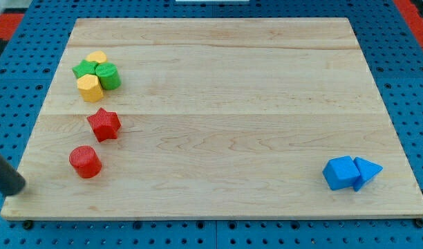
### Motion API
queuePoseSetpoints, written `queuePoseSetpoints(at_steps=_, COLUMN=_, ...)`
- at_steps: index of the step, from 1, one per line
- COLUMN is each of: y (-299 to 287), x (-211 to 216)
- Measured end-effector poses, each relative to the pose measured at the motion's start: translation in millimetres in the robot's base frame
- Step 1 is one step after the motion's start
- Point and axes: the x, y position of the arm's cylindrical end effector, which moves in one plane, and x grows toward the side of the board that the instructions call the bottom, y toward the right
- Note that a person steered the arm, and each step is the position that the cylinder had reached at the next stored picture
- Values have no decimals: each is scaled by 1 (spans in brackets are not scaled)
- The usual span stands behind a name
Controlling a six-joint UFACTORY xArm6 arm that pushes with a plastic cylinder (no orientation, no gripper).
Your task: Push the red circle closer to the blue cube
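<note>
While the wooden desk (225,104) fills most of the view over a blue pegboard base (405,69), my rod enters from the view's left edge and its dark lower end, my tip (18,187), sits at the desk's bottom-left corner. No claw is fitted to this arm, so there is nothing that opens, closes or holds anything; the rod ends bare. My tip stands to the view's left of the red circle (85,161), near it but apart from it, and slightly lower in the view.

At the view's bottom right lies the blue cube (340,173), touching a blue triangle (368,170) on its right side. The red circle rests well apart from the blue cube, across a bit more than half the width of the desk, at roughly the same height in the view.

Just above the red circle is a red star (104,124), close to it but not touching. Higher up, near the top-left corner, four blocks huddle together: a green star (84,68), a green cylinder (108,76), a yellow hexagon (90,88) below them, and a smaller yellow block (97,57) above, whose shape I cannot make out.
</note>
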Motion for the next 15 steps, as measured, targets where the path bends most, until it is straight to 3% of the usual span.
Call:
queuePoseSetpoints(at_steps=1, y=7, x=-21)
queuePoseSetpoints(at_steps=3, y=149, x=-23)
queuePoseSetpoints(at_steps=4, y=181, x=-30)
queuePoseSetpoints(at_steps=6, y=189, x=-69)
queuePoseSetpoints(at_steps=9, y=296, x=-73)
queuePoseSetpoints(at_steps=13, y=355, x=-123)
queuePoseSetpoints(at_steps=15, y=417, x=-105)
